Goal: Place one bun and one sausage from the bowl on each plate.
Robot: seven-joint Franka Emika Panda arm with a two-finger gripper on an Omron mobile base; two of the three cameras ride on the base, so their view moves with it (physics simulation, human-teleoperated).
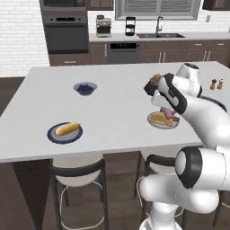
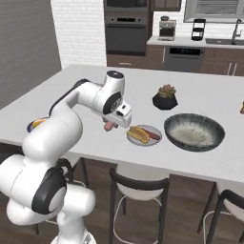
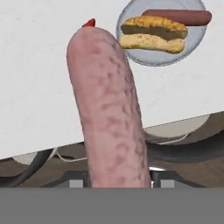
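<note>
My gripper (image 2: pixel 113 123) is shut on a pink sausage (image 3: pixel 109 109), which hangs over the white counter just left of the light grey plate (image 2: pixel 155 141). That plate (image 3: pixel 131 57) holds a bun (image 3: pixel 153 34) and a second sausage (image 3: pixel 177 16). Far to the left, the blue-rimmed plate (image 1: pixel 54 137) carries a bun (image 1: pixel 67 128). The wide dark bowl (image 2: pixel 194 132) sits right of the grey plate, and I see nothing in it.
A small bowl of blue berries (image 1: pixel 85 88) sits mid-counter. A dark potted decoration (image 2: pixel 165 97) stands behind the grey plate. Two shakers (image 1: pixel 216 84) are at the far right. Stools (image 2: pixel 138 186) stand under the counter's near edge.
</note>
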